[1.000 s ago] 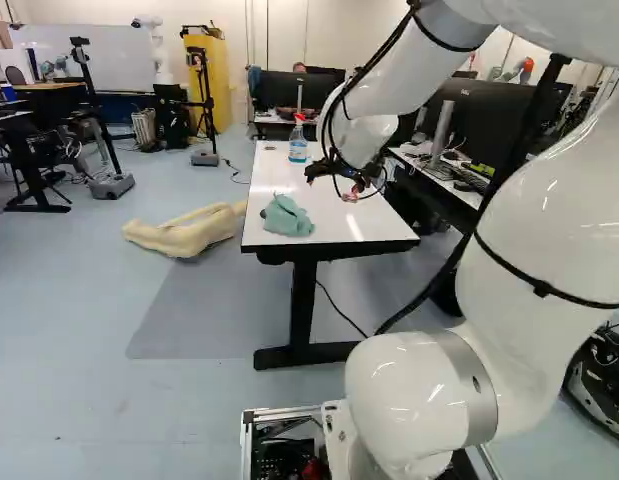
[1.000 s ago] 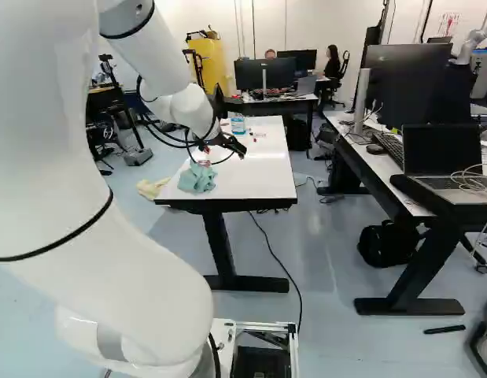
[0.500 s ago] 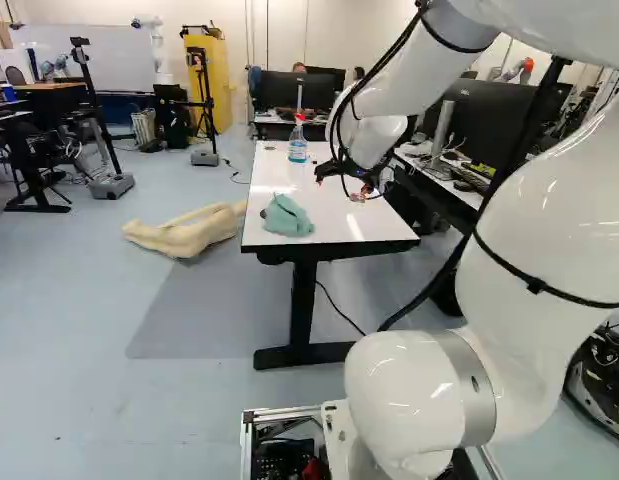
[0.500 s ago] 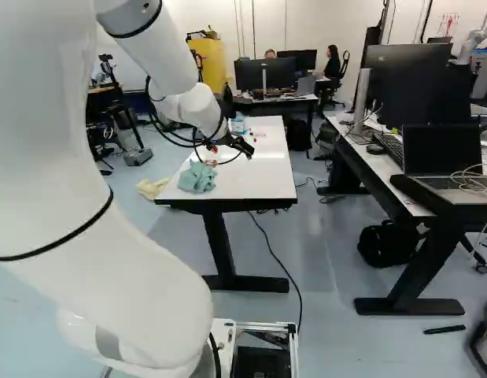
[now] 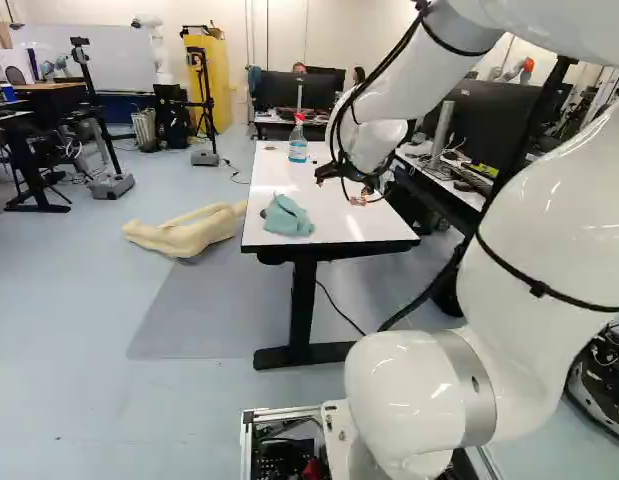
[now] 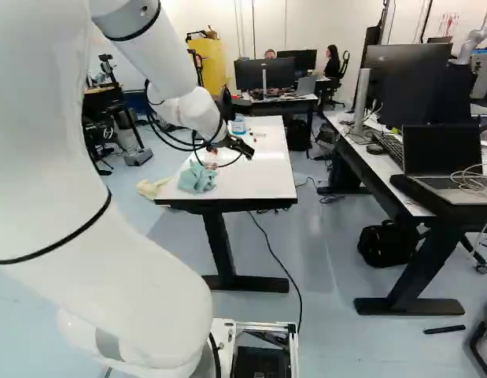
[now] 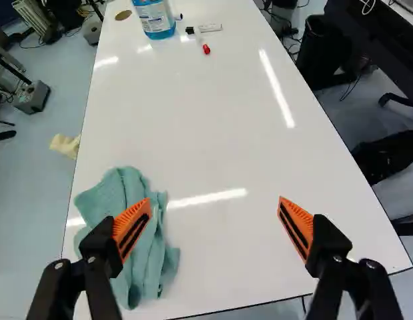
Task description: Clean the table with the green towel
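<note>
Claw (image 7: 215,199) stood wide, grasping nothing. Green towel (image 7: 114,193) lay bunched on counter (image 7: 213,140); judged light, limp, best pinched by a raised middle fold.

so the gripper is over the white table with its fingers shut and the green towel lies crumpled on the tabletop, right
Not quite: the gripper is open, its fingers wide apart, as the wrist view shows. It is over the white table, and the green towel does lie crumpled on top.
</note>
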### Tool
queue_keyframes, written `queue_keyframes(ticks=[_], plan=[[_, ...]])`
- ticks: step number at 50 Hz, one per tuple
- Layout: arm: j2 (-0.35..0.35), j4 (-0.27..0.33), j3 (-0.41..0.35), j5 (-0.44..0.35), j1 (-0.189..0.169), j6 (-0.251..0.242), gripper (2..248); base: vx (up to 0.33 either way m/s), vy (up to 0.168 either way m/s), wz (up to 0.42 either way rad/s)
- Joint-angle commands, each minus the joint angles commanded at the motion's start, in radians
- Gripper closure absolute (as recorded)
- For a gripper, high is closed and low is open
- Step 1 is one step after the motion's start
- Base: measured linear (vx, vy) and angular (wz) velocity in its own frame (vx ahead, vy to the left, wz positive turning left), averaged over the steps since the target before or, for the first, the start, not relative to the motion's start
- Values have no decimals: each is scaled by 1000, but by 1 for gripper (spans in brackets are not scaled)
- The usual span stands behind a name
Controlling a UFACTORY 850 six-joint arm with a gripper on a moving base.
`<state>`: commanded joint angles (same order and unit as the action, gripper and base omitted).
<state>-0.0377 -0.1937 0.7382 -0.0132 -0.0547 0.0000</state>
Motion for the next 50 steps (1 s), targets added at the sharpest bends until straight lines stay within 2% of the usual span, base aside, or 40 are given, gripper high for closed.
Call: queue_keyframes(ticks=[25,50], plan=[[-35,28,-95,-125,8,0,3,0,0,0],[-90,72,-241,-319,20,0,3,0,0,0]])
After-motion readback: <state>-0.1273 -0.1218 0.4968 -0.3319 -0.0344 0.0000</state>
